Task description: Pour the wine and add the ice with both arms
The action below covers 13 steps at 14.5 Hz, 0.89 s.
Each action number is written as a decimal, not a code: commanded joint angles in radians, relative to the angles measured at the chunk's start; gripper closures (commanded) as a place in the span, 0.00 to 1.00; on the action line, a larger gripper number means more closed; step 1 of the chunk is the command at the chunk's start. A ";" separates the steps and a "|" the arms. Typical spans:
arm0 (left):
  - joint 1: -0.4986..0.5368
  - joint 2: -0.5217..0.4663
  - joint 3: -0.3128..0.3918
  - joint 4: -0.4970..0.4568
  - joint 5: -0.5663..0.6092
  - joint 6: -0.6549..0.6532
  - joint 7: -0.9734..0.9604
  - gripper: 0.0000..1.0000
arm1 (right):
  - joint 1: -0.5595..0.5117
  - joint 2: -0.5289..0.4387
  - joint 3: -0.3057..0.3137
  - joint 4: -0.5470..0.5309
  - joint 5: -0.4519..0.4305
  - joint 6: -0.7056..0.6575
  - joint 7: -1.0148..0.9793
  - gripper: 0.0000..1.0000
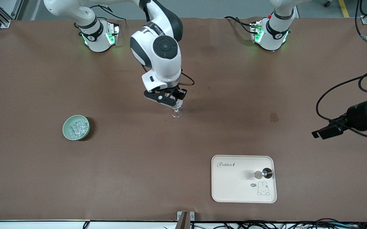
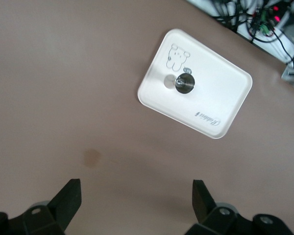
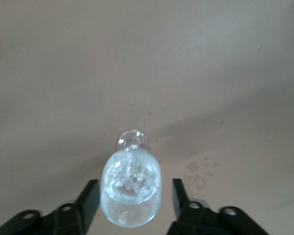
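Here the green bowl of ice sits toward the right arm's end of the table. The right gripper is at mid-table, fingers parted either side of the wine glass without touching it. The metal cup stands on the tray. The left gripper hangs open above bare table.
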 commanded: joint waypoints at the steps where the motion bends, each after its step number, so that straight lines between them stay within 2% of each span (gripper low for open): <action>1: 0.010 -0.102 -0.008 -0.036 0.116 -0.032 0.202 0.00 | -0.083 -0.126 -0.002 0.000 -0.009 -0.097 -0.078 0.00; 4: 0.002 -0.174 0.001 -0.056 0.120 -0.052 0.274 0.00 | -0.185 -0.249 -0.016 0.000 -0.062 -0.227 -0.190 0.00; 5: -0.056 -0.203 0.056 -0.068 0.123 -0.061 0.320 0.00 | -0.230 -0.286 -0.017 -0.002 -0.082 -0.264 -0.239 0.00; 6: -0.152 -0.238 0.187 -0.081 0.117 -0.088 0.360 0.00 | -0.278 -0.315 -0.017 -0.006 -0.087 -0.293 -0.286 0.00; 7: -0.227 -0.273 0.278 -0.108 0.098 -0.111 0.377 0.00 | -0.342 -0.343 -0.016 -0.006 -0.088 -0.318 -0.349 0.00; 10: -0.263 -0.393 0.350 -0.241 0.019 -0.118 0.374 0.00 | -0.542 -0.394 -0.005 -0.006 -0.087 -0.364 -0.576 0.00; 12: -0.327 -0.468 0.432 -0.330 0.006 -0.109 0.374 0.00 | -0.674 -0.409 0.000 -0.006 -0.082 -0.370 -0.743 0.00; 13: -0.337 -0.494 0.446 -0.358 0.004 -0.109 0.385 0.00 | -0.735 -0.412 0.006 -0.005 -0.073 -0.369 -0.834 0.00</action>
